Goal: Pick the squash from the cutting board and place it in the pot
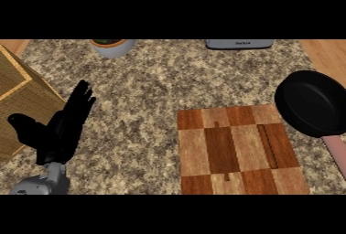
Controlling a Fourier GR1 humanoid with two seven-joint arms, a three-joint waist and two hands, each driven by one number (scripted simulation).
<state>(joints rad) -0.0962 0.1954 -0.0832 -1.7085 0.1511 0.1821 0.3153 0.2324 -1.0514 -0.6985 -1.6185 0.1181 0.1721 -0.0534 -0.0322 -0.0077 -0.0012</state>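
Left hand (57,132), counter's left edge, fingers straight, empty. We see no squash on cutting board (236,151); blind reach could knock pot (317,103) at right edge.

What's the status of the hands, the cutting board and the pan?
Left hand open, resting at left; right hand not in view. No squash visible on cutting board or in black pan. Nothing between board and pan.

Grey planter (112,47) and silver appliance (239,44) at far edge.
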